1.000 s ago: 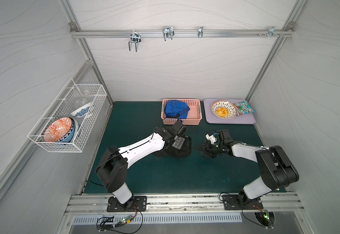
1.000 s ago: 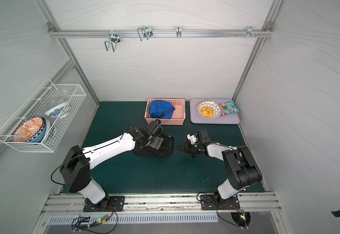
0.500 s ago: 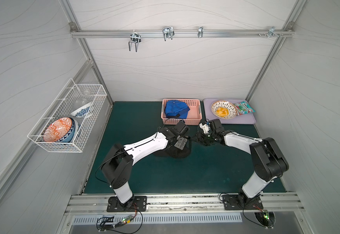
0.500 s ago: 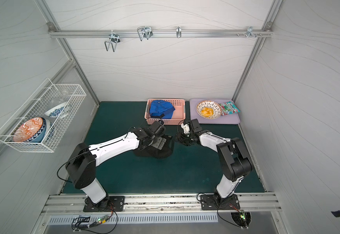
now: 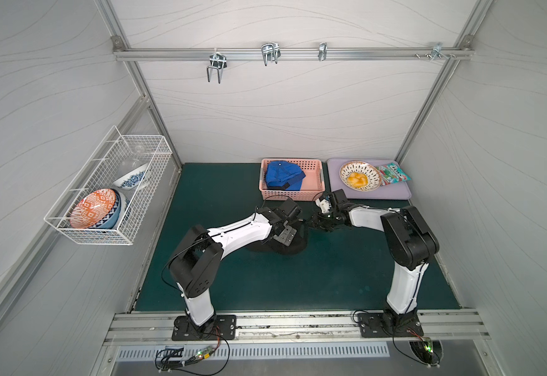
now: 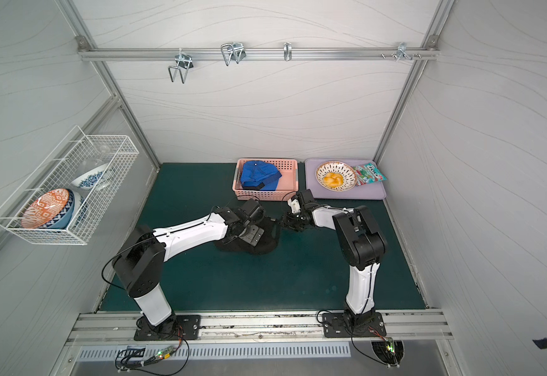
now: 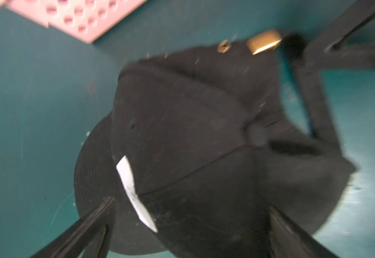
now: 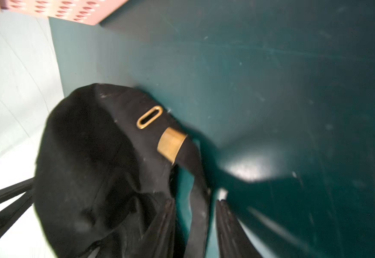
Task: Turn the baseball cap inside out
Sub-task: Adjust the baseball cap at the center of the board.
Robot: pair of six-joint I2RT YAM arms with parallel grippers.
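lying crown-up on the dark green mat (image 5: 233,280), the black fabric baseball cap (image 5: 290,250) sits mid-table, near the pink perforated plastic basket (image 5: 314,193). left gripper (image 7: 189,205) hangs over the crown w/ fingers spread wide, one each side, gripping nothing. right gripper (image 8: 195,210) is at the cap's back strap by the brass buckle (image 8: 170,144); strap runs btwn its fingers, can't tell if it's pinched.

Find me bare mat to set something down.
Bare mat: the wide stretch along the front rail, and the back-left corner beside the pink basket. Crowded: mid-mat around the black cap, and back right by the purple tray.
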